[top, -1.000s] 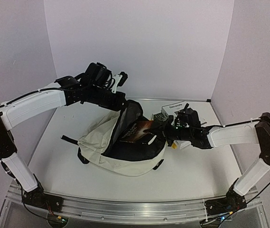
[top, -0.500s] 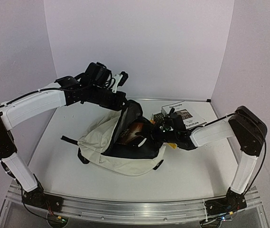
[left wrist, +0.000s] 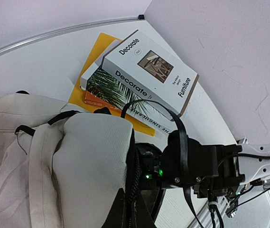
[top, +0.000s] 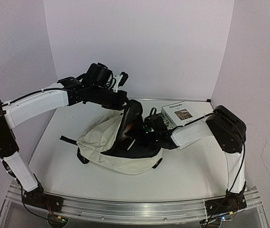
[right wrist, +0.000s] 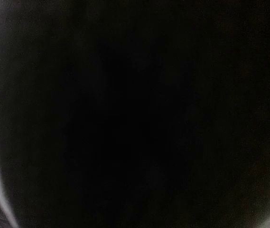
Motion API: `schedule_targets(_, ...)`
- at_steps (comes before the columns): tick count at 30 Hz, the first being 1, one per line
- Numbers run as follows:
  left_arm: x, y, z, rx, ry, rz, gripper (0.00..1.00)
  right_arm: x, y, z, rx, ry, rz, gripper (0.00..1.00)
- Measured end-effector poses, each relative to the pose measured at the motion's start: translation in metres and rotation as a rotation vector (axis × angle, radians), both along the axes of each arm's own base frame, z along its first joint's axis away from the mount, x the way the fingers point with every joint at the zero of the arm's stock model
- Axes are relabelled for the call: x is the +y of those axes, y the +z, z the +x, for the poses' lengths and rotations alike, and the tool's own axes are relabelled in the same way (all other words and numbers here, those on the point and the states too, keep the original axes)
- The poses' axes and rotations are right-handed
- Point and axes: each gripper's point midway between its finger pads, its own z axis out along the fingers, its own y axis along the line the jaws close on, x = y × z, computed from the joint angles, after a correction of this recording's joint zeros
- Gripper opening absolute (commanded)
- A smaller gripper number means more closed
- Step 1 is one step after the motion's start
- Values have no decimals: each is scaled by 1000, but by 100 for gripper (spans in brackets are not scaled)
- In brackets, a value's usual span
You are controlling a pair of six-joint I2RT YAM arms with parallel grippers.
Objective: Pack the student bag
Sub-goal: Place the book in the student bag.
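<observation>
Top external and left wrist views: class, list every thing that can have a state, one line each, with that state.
student bag: open, its mouth held up.
left gripper: shut on the bag's rim.
right gripper: inside the bag's mouth; whether it is open or shut is hidden.
Decorate books: closed, stacked flat beside the bag.

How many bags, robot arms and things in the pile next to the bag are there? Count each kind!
Bags: 1, the student bag
Robot arms: 2, the left arm and the right arm
Books in the pile: 2, the white Decorate book and the palm-leaf book
Flat things under them: 2, the yellow one and the orange one
Total: 7
</observation>
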Motion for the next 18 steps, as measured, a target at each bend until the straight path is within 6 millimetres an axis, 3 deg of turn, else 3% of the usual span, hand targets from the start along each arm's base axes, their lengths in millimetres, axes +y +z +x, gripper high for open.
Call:
schedule_targets(5,21,-12,23,51,71,-27,0,-6,-1,-2,-33,4,-91,61)
schedule_targets(8,41,-25,40,103,119,-43,0,-14,10,-7,-52,14,-132,69)
schedule_targets(13,76,-46,64,170,200,-63,0,-30,49,-22,-110,48,-147,81)
schedule_targets(18,100,-69,73,232,252,-72,0,-48,111,-37,-211,70,-137,92)
